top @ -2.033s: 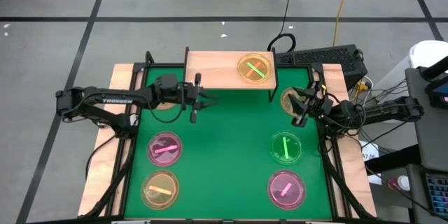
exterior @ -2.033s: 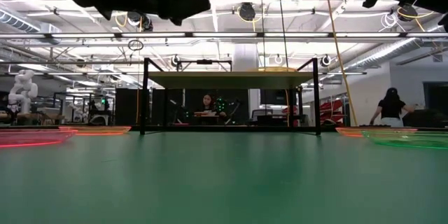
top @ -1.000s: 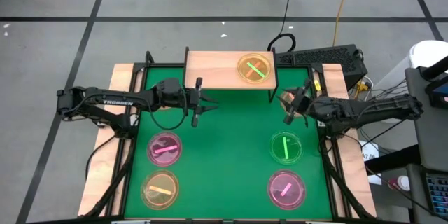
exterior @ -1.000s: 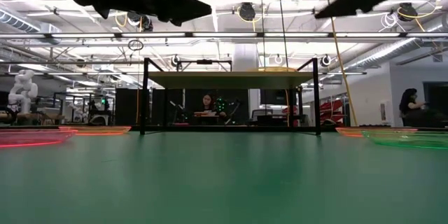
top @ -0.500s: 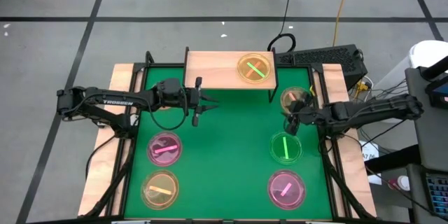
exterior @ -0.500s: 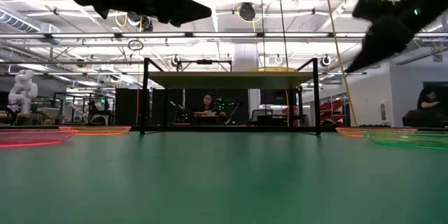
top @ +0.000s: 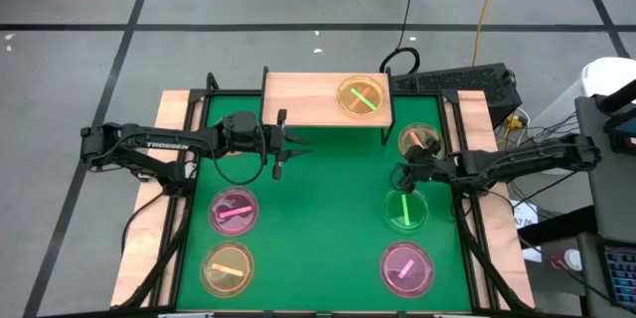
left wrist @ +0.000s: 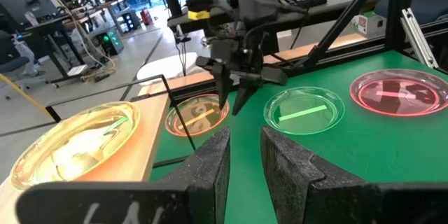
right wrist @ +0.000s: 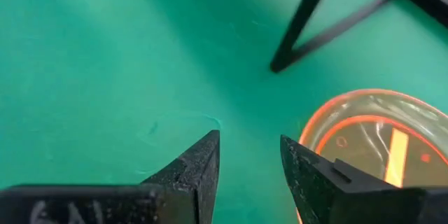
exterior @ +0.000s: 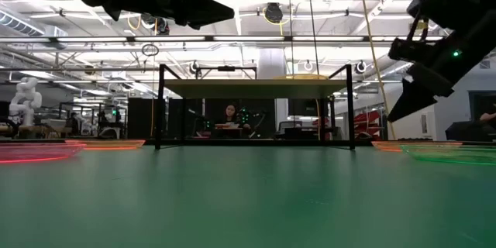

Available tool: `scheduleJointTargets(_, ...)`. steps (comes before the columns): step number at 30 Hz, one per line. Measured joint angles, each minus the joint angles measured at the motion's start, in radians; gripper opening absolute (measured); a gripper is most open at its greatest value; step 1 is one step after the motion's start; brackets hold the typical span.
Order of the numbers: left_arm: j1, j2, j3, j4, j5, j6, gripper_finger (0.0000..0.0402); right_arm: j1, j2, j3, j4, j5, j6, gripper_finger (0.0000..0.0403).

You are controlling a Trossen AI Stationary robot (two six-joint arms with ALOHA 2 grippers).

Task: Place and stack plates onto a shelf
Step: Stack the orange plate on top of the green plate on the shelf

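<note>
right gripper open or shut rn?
Open. The right gripper shows a clear gap between its fingers with nothing held, above the green table beside an orange plate.

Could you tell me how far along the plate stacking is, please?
Done: two stacked plates sit on the shelf. In hand: nothing; the open right gripper hovers between the orange and green plates. Left: six plates on the table; left gripper waits.

The green table (top: 318, 209) carries the shelf (top: 308, 99) and six plates. A stack of two plates lies on the shelf's right end.
</note>
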Motion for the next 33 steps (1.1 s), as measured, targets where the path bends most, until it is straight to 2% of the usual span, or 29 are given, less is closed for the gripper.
scheduleJointTargets(8,0.000,0.000,0.000,0.001,0.000,0.000,0.0088,-0.071,0.131,0.039,-0.073,0.000,-0.025,0.0132)
scheduleJointTargets(23,0.000,0.000,0.000,0.001,0.000,0.002,0.0088,-0.179,0.373,0.043,-0.039,0.032,-0.047,0.0130)
scheduleJointTargets(26,0.000,0.000,0.000,0.000,0.000,0.002,0.0088,-0.179,0.382,0.043,-0.031,0.036,-0.054,0.0106)
scheduleJointTargets(31,0.000,0.000,0.000,0.000,0.000,0.001,0.0088,-0.179,0.363,0.042,-0.028,0.012,-0.052,0.0015)
scheduleJointTargets(33,0.000,0.000,0.000,-0.001,0.000,0.000,0.0088,-0.179,0.342,0.053,-0.039,-0.008,-0.056,0.0009)
